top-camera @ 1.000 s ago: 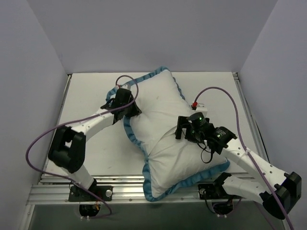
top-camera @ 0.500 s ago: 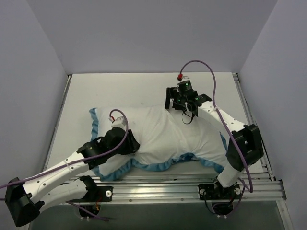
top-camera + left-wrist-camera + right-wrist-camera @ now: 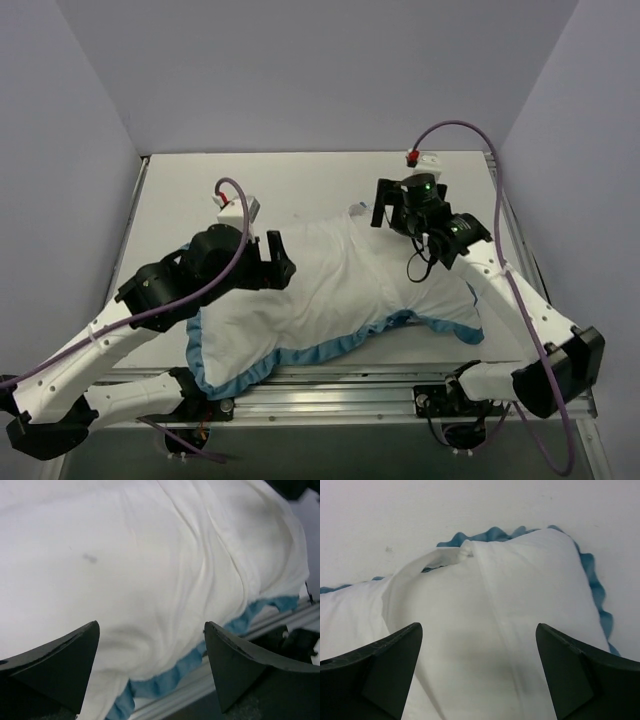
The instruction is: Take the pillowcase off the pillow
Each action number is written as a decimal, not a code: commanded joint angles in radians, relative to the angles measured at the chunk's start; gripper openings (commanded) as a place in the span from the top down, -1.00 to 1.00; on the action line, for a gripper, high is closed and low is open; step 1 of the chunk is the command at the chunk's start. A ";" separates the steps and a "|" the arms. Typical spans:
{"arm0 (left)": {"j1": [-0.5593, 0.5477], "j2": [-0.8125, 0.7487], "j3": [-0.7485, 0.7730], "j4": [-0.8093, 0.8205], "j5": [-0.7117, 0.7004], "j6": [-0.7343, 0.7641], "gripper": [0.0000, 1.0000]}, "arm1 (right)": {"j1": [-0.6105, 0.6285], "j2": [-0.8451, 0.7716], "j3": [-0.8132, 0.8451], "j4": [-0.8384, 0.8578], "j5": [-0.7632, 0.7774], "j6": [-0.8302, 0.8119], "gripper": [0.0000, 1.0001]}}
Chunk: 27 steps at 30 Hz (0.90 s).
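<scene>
The table (image 3: 170, 200) bore the pillow (image 3: 330, 275) crosswise near its front edge. The pillowcase (image 3: 300, 356) showed as white cloth above blue ruffle along the near side and was judged not yet off. The left gripper (image 3: 151, 625) hovered over the left end and the right gripper (image 3: 478, 625) over the far-corner flap. Both had fingers apart and empty, apparently poised to grasp cloth at opposite ends.

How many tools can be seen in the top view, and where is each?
2. The left tool is open over the left part of the pillowcase; the right tool is open at its far edge. None seems hidden.
</scene>
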 commanded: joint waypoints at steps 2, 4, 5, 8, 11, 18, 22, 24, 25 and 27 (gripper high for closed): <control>0.139 0.171 0.062 0.062 -0.003 0.157 -0.88 | -0.015 -0.167 -0.092 -0.152 0.141 0.033 -0.82; 0.221 0.223 0.010 0.177 0.086 0.130 -0.88 | -0.015 -0.198 -0.124 -0.178 0.130 0.039 -0.83; 0.242 0.253 -0.010 0.208 0.104 0.113 -0.88 | -0.017 -0.227 -0.162 -0.198 0.127 0.053 -0.82; 0.289 0.366 -0.079 0.332 0.134 0.073 -0.88 | -0.021 -0.269 -0.233 -0.190 0.103 0.071 -0.82; 0.317 0.446 -0.138 0.378 0.159 0.036 -0.88 | -0.021 -0.266 -0.314 -0.132 0.003 0.082 -0.75; 0.513 0.270 -0.360 0.328 0.136 0.021 -0.88 | 0.208 -0.165 -0.393 0.050 -0.082 0.228 -0.60; 0.582 0.144 -0.386 0.279 0.128 0.077 -0.88 | 0.383 -0.092 -0.338 0.080 -0.068 0.311 -0.59; 0.584 0.116 -0.351 0.254 0.124 0.096 -0.88 | 0.481 -0.083 -0.316 0.072 -0.028 0.341 -0.57; 0.584 0.115 -0.333 0.243 0.130 0.113 -0.88 | 0.508 -0.083 -0.304 0.057 -0.016 0.355 -0.57; 0.581 0.118 -0.272 0.223 0.142 0.126 -0.88 | 0.564 -0.080 -0.261 0.028 0.003 0.369 -0.57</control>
